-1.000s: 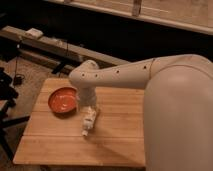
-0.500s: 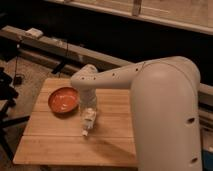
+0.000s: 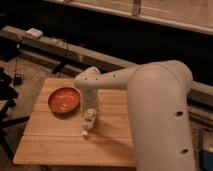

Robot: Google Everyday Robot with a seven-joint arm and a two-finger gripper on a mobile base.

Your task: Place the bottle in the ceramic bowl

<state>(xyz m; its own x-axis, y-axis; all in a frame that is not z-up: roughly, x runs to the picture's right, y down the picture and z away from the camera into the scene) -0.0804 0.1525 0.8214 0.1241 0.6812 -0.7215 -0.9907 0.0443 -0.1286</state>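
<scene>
The orange-red ceramic bowl [image 3: 63, 100] sits on the left part of the wooden table [image 3: 55, 145]. My gripper [image 3: 89, 120] hangs down from the white arm just right of the bowl, over the middle of the table. A small pale bottle [image 3: 86, 131] shows at the gripper's lower end, close to the table top and outside the bowl. It is lying on the wood, but I cannot tell whether it is held.
My big white arm [image 3: 160, 115] fills the right side and hides the table's right end. A long low ledge [image 3: 75, 52] with a white box [image 3: 34, 33] and cables runs behind the table. Dark gear [image 3: 6, 95] stands at the left edge.
The upper arm has swung a little to the left in the picture. The gripper and the pale bottle stay at nearly the same spot beside the bowl.
</scene>
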